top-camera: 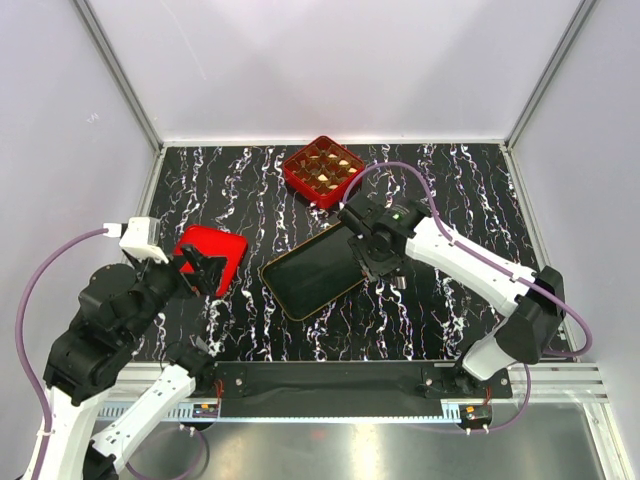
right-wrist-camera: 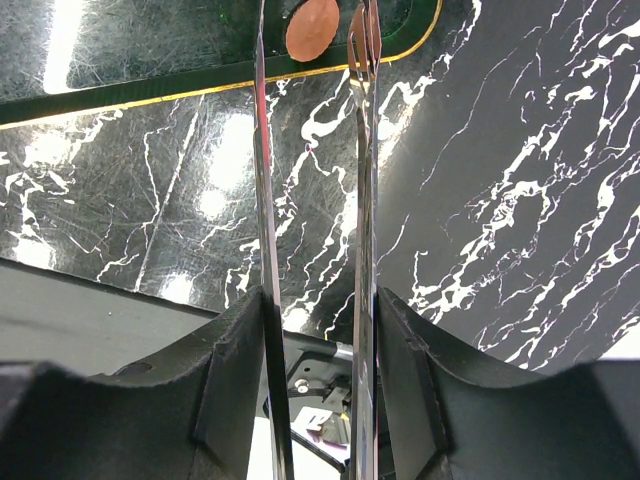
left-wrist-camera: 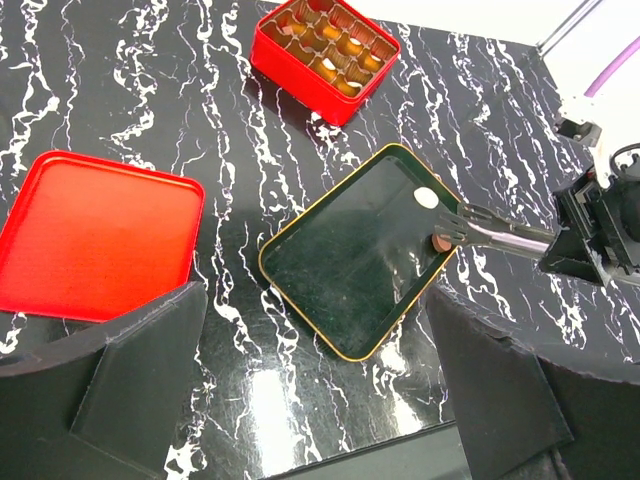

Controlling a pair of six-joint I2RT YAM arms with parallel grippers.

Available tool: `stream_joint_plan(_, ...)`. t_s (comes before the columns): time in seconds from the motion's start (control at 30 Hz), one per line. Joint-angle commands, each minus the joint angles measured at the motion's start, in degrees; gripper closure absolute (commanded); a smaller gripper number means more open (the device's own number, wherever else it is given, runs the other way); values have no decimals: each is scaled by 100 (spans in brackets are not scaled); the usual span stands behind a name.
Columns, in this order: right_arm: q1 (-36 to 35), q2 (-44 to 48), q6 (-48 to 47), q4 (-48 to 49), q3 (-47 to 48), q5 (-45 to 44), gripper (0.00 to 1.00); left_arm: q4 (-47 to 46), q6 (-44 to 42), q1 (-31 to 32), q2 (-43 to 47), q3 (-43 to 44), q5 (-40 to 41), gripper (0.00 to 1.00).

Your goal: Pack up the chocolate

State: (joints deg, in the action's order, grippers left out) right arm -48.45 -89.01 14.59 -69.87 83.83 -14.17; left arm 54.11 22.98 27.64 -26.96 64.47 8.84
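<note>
Tabletop (top-camera: 450, 200) of black stone-look with white veins fills every view. On it, near the middle, lies the black gold-rimmed tray (top-camera: 300, 280), set at a slant. A flat red lid (top-camera: 212, 256) sits well to its left, and the red gridded box (top-camera: 303, 191) stands beyond the tray toward the far wall, apart from both. Its cells look gold-brown and empty, with light glinting (left-wrist-camera: 352, 47) in several of them.

The left gripper (top-camera: 207, 268) hangs above the near edge of the lid with its jaws spread wide and nothing between them. The right gripper (right-wrist-camera: 318, 310) reaches over the tray's right end. Its fingers are clamped on a pair of metal tongs (left-wrist-camera: 495, 234), pressing the two blades partway together.

From overhead, the right arm covers that end of the tray, so the tong tips and anything under them are hidden. The left wrist camera fills this in. It shows the tongs stretching out to the tray's right rim, a round cream-white chocolate (left-wrist-camera: 426, 198) lying on the tray floor just inside the rim, and a brown piece at the tips. The right wrist camera looks straight down the blades and shows that round brown chocolate (right-wrist-camera: 312, 28) between the two tips, just inside the gold rim. Whether the blades actually pinch it I cannot tell. The white piece is outside this view.
</note>
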Motion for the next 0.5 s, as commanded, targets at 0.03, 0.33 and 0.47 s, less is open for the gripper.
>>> stream_joint_plan(0.03,-42,24,79,183,-165,-7,47,-58,-4,-22,68,259,21,1)
stream_joint_plan(0.33,-42,-37,53,412,-455,116,47,-84,-4,-22,15,277,4,1)
stream_joint_plan(0.47,-42,-64,0,500,-570,151,48,-102,4,-22,7,260,12,1)
